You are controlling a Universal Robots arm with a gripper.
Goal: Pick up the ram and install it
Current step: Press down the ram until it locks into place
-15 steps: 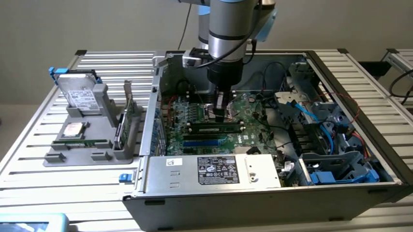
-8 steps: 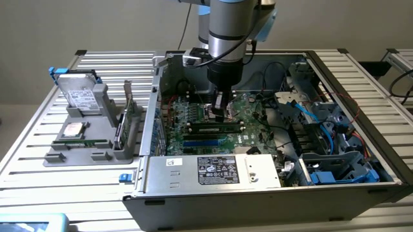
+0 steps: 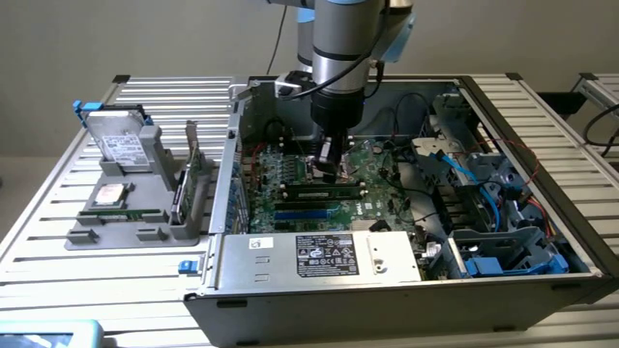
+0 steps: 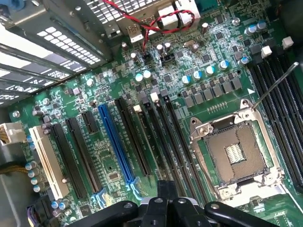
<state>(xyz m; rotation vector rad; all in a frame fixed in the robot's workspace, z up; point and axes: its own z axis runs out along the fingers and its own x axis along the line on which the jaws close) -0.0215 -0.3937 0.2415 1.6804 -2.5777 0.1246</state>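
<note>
Lying flat in a motherboard (image 3: 320,181) memory slot, apparently seated: the ram (image 3: 324,193), inside the open computer case (image 3: 387,283). Hovering just above the ram's far edge with jaws together, gripping nothing: the gripper (image 3: 329,174). Standing outside the case, well apart from the motherboard, on a grey holder (image 3: 126,217): a hard drive (image 3: 118,141).

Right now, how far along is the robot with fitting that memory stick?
Picked up and brought over already: the ram lies along a motherboard slot. In hand: the shut gripper is right over it. Left: whether it's fully seated, I cannot tell.
</note>
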